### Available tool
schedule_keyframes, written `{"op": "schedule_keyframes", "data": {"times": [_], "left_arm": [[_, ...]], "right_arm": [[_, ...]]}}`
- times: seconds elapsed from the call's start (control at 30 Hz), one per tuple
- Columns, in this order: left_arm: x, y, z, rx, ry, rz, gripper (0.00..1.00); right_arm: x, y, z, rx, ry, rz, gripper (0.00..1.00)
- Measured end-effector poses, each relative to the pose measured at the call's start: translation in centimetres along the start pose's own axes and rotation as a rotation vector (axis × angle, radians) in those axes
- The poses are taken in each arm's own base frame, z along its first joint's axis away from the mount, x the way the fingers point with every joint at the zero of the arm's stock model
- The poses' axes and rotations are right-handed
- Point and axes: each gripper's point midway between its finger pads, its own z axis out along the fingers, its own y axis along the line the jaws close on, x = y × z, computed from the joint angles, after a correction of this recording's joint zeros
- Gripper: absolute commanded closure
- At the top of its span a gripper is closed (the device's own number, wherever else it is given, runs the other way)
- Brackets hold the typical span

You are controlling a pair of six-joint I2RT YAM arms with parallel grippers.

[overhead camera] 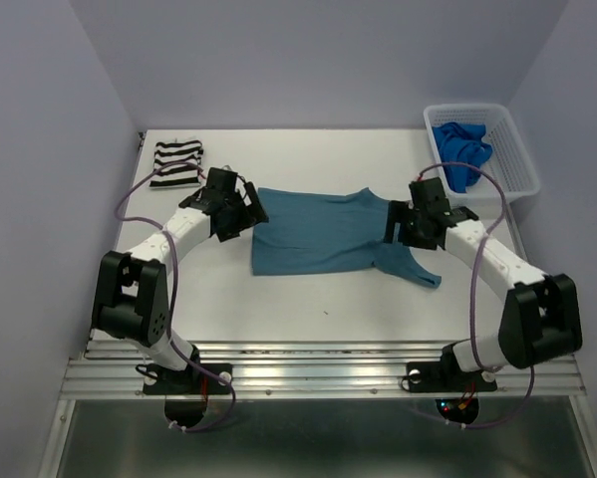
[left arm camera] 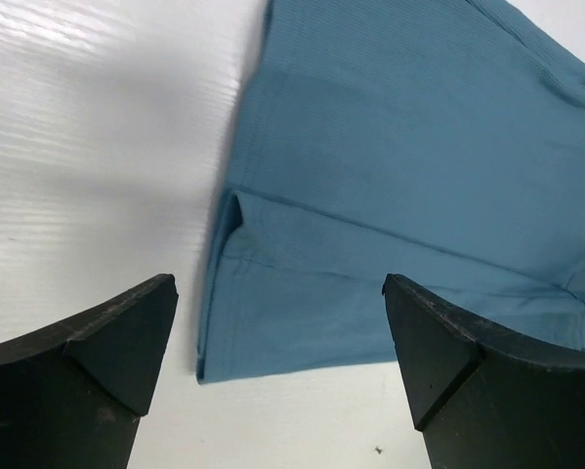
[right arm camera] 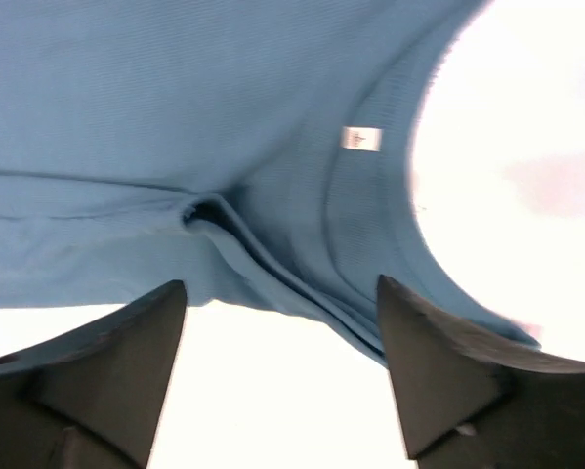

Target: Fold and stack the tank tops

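The teal blue tank top [overhead camera: 323, 231] lies spread on the white table, unfolded but creased, a strap trailing at its right end. My left gripper [overhead camera: 246, 212] is open and empty at its left hem; the left wrist view shows the hem corner [left arm camera: 272, 332] between the jaws. My right gripper [overhead camera: 396, 225] is open and empty over the neckline end; the right wrist view shows folds and a white label [right arm camera: 360, 139]. The striped tank top [overhead camera: 177, 162] lies folded at the back left. The royal blue tank top [overhead camera: 461, 152] sits crumpled in the basket.
A white lattice basket [overhead camera: 512, 159] stands at the back right corner. Grey walls enclose the table on three sides. A metal rail [overhead camera: 318, 373] runs along the near edge by the arm bases.
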Motion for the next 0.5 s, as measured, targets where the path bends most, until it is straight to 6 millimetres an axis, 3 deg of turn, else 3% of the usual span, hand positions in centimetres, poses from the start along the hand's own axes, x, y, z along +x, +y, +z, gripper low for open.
{"op": "schedule_keyframes", "data": {"times": [0.07,0.23,0.33,0.5], "left_arm": [[0.6,-0.9,-1.0,0.027,-0.010,0.016,0.01],[2.4,-2.8,-1.2,0.069,0.008,0.058,0.01],[3.7,-3.3,-0.5,0.077,0.042,0.073,0.01],[5.2,-2.9,1.0,0.066,0.090,0.078,0.01]], "right_arm": [[0.8,-2.3,-1.9,0.034,-0.050,0.068,0.04],[3.8,-7.8,-4.0,0.150,-0.095,0.250,0.01],[6.3,-9.7,-4.1,0.197,-0.064,0.321,0.06],[8.3,-11.0,-2.9,0.243,0.013,0.381,0.20]]}}
